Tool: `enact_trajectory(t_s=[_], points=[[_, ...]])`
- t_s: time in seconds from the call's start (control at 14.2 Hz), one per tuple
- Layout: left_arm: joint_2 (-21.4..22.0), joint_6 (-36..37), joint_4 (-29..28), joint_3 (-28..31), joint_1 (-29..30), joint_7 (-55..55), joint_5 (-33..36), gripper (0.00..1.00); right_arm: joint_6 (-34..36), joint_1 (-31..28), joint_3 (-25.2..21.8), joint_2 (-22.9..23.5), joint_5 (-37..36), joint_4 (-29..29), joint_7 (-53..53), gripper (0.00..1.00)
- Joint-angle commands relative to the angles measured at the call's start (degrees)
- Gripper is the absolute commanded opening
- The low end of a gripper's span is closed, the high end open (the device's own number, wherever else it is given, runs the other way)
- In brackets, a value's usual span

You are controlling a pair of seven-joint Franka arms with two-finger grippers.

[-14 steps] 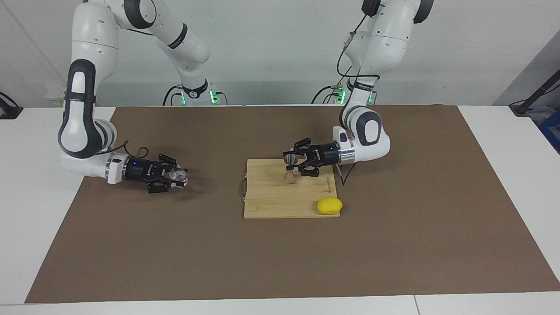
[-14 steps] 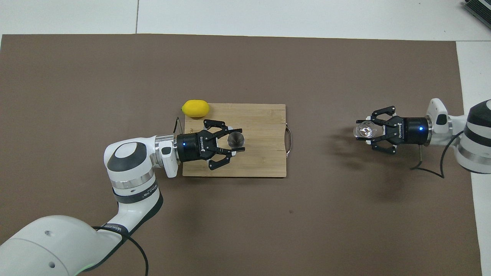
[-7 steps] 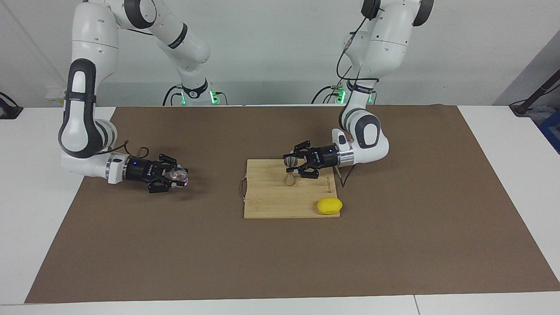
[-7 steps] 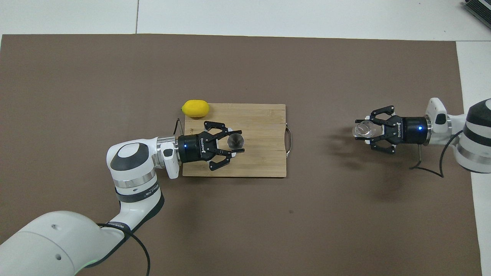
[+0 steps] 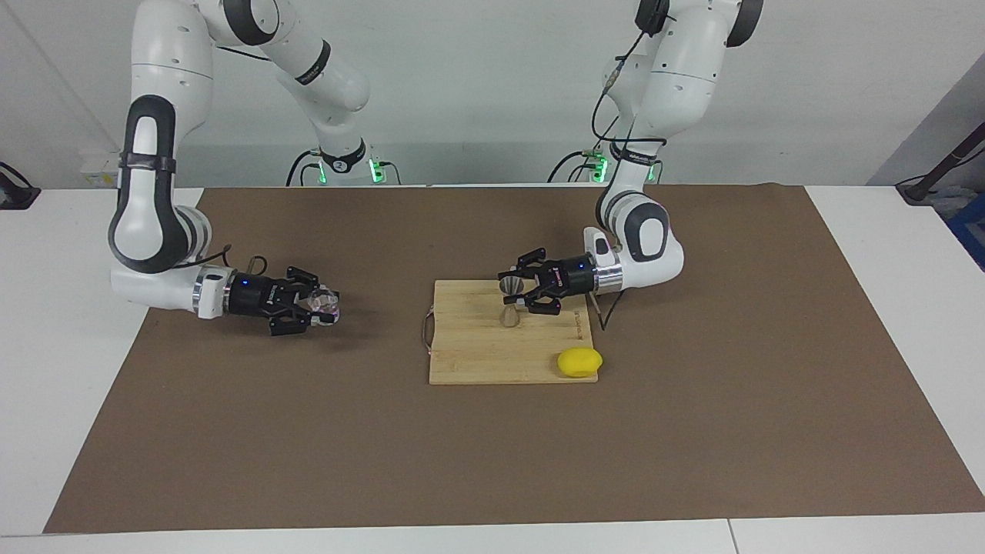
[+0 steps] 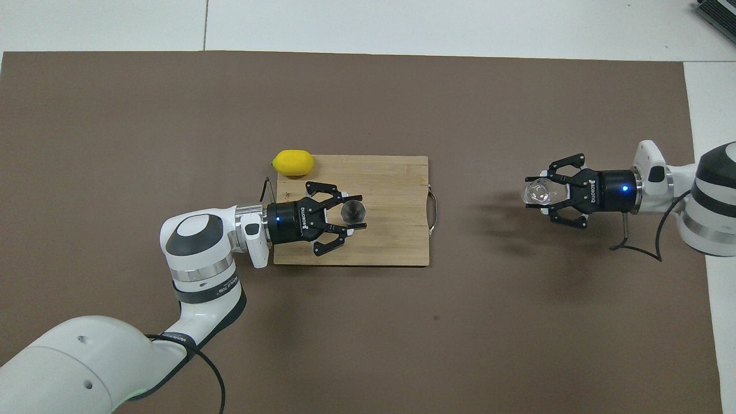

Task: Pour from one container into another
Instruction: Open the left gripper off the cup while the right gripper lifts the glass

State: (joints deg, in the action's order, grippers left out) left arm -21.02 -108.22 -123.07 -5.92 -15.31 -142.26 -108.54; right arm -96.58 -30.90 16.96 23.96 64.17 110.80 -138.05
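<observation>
the left gripper (image 5: 514,293) is clamped on the steel jigger (image 5: 510,302), upright on the cutting board (image 5: 477,362). the right gripper (image 5: 323,304), clamped on the glass cup (image 5: 326,303), hangs over the mat well toward the right arm's end; the cup must cross to the jigger.

Quick head count on the tabletop (image 5: 869,323).
One glass cup (image 5: 327,302), one steel jigger (image 5: 511,300), one lemon (image 5: 579,362), one wooden cutting board (image 5: 492,358), one brown mat (image 5: 477,454).
</observation>
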Motion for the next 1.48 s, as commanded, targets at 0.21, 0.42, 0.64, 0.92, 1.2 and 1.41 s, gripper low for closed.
enact_trajectory(t_s=[0.21, 0.42, 0.64, 0.92, 1.2, 1.41], points=[[-0.5, -0.3, 0.8, 0.6, -0.5, -1.4, -1.4, 0.84, -0.5, 0.0, 1.1, -4.4, 0.2, 0.7, 1.5, 0.0], [-0.5, 0.3, 0.9, 0.6, -0.2, -1.4, -1.5, 0.99, -0.6, 1.2, 1.1, -5.6, 0.9, 1.3, 1.6, 0.0], [-0.4, 0.4, 1.9, 0.6, 0.0, -1.4, -1.6, 0.99, -1.8, 3.0, 1.4, -6.8, 4.0, 2.8, 3.0, 0.0], [-0.5, 1.4, 2.5, 0.6, 1.5, -1.4, -1.7, 0.99, -3.7, 6.9, 1.3, -8.3, 8.4, 4.3, 5.2, 0.0], [0.4, 2.7, 2.7, 0.7, 5.2, -0.6, 1.1, 0.99, -5.8, 9.6, 1.3, -10.4, 10.7, 6.3, 6.3, 0.0], [2.5, 3.4, 2.7, 1.0, 8.5, -0.2, 5.4, 0.99, -8.4, 12.2, 1.3, -12.4, 12.0, 7.4, 8.1, 0.0]])
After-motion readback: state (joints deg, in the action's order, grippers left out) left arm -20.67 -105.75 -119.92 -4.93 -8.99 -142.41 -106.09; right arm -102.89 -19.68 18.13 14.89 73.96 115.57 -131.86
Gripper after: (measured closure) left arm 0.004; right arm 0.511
